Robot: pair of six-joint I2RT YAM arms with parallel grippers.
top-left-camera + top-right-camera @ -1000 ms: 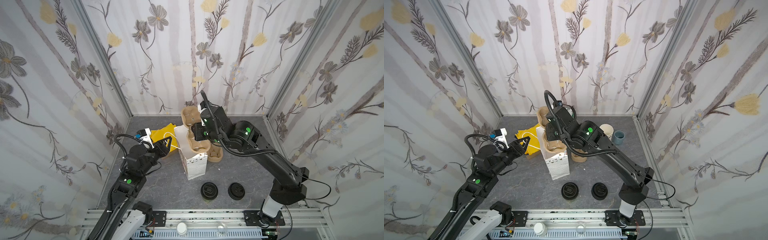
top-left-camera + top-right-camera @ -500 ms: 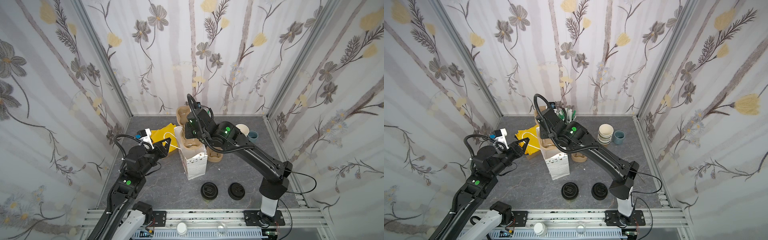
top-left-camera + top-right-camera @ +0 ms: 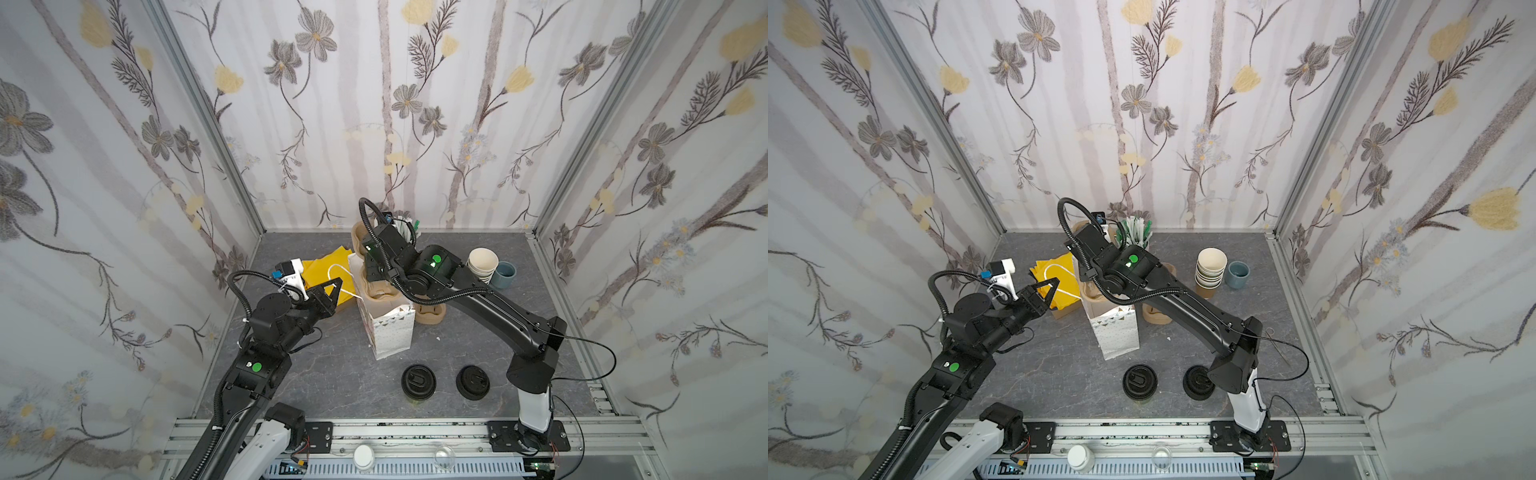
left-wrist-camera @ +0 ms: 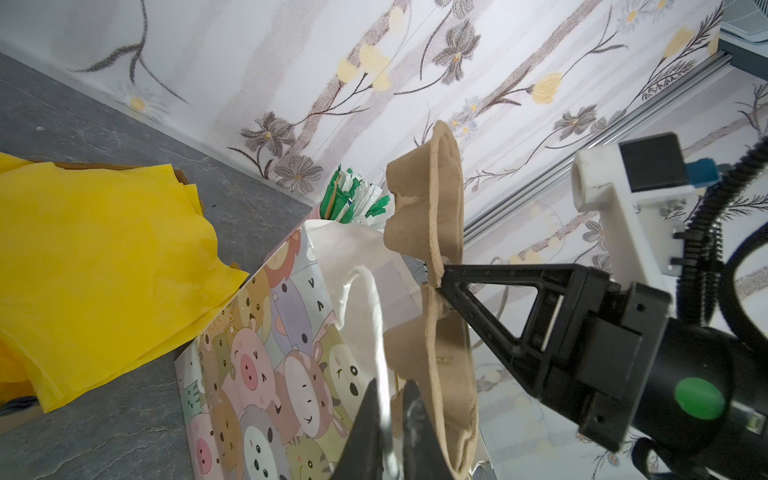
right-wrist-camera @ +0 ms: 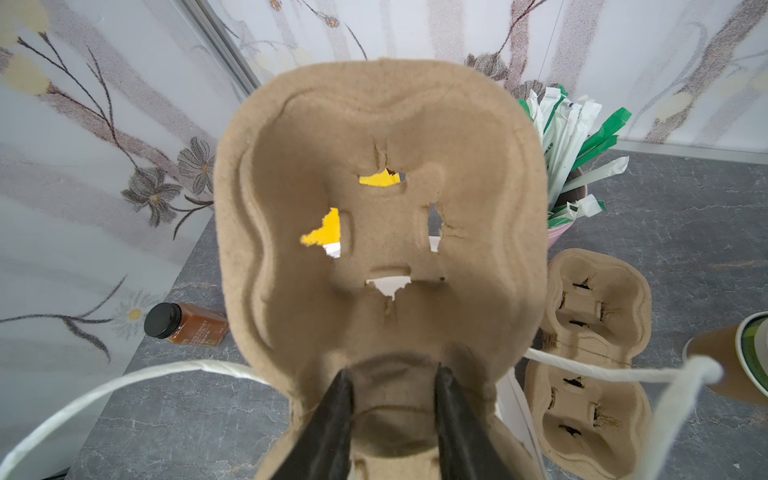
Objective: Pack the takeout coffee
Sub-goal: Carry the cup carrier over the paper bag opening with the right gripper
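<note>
Your right gripper clamps the pulp cup carrier at its waist, standing it on edge in the mouth of the cartoon-animal paper bag, probably so it slips in. Your left gripper pinches that bag's handle, seemingly to steady it. The takeout coffee stands untouched near the front of the table.

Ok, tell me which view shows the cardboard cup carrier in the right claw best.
The right wrist view: the cup carrier faces the camera, wells and slits plain, the right claw shut on its middle. The left wrist view shows it edge-on. Both top views hide most of it under the right arm.
</note>
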